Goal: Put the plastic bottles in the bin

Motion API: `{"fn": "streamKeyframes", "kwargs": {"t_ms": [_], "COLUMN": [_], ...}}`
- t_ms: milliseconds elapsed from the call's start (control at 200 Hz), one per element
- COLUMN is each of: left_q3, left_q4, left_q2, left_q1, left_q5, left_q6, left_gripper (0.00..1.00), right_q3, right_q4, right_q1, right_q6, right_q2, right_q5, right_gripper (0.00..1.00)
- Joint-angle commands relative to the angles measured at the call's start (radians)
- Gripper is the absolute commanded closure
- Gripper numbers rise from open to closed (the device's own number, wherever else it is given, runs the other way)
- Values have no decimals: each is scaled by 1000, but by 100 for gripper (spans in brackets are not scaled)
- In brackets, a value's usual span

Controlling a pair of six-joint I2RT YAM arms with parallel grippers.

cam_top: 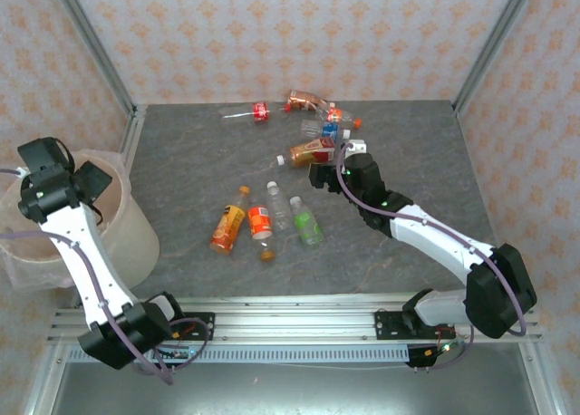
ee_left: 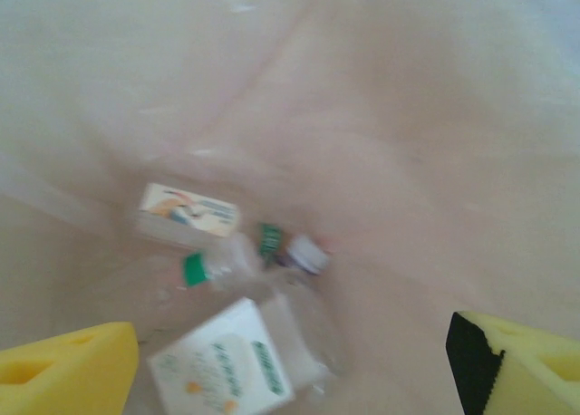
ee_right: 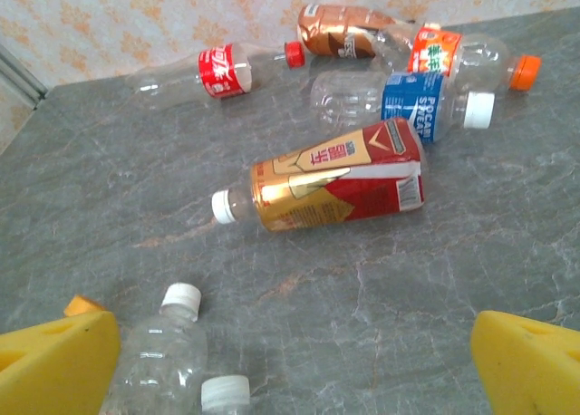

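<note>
The bin stands at the left edge of the worktop, and the left gripper hangs over its mouth. From its wrist, the yellow pads sit wide apart with nothing between them. Below, on the bag-lined floor, lie a white-label bottle, a green-banded bottle and a pale-label bottle.

Toward the near edge, around the worktop's middle, four bottles lie close together: an orange bottle, a red-label bottle, a clear bottle and a green bottle.

Right of these and farther back, the gold-and-red bottle lies on its side with its white cap pointing left. The right gripper hovers on its near side, spread fully and empty. Along the far edge lies a loose group: a red-banded clear bottle, a crushed brown bottle, a blue-label bottle and an orange-capped bottle.

These look like empties, so they are probably very light, with thin walls that dent and spring back under pressure. The round, smooth bodies would likely roll or squirt out of a glancing pinch. The gold-and-red bottle seems the likely next pick. It is best taken across its labelled barrel at mid-length, with the pads square to its long axis. Crushed bottles are better taken across their flattened faces.
</note>
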Motion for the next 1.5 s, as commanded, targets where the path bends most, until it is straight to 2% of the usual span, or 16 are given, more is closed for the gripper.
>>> {"fn": "streamKeyframes", "kwargs": {"t_ms": [0,180,270,435,605,866,1046,1281,1496], "left_q3": [44,64,76,92,125,145,135,132,113], "left_q4": [15,80,128,207,252,335,372,378,372], "left_q2": [-81,-101,-84,-28,78,221,276,307,305], "left_q1": [-23,-147,-246,-477,-702,-926,-1001,-1006,-1006], "left_q5": [219,339,377,268,169,85,32,32,26], "left_q6": [-75,-155,-200,-245,-247,-235,-236,-240,-238], "left_gripper": [7,5,3,2,1,0,0,0,0], "right_q3": [-26,-66,-81,-110,-157,-183,-172,-181,-191], "right_q4": [-73,-137,-178,-202,-171,-132,-105,-49,-41], "right_q1": [2,7,24,59,111,192,218,243,297], "right_q6": [2,-50,-64,-62,-39,-54,-86,-131,-117], "right_q2": [-19,-29,-22,-12,-11,45,122,186,218], "right_q5": [-49,-271,-299,-325,-291,-177,-102,-79,22], "right_gripper": [1,2,3,3,3,3,7,14,17]}}
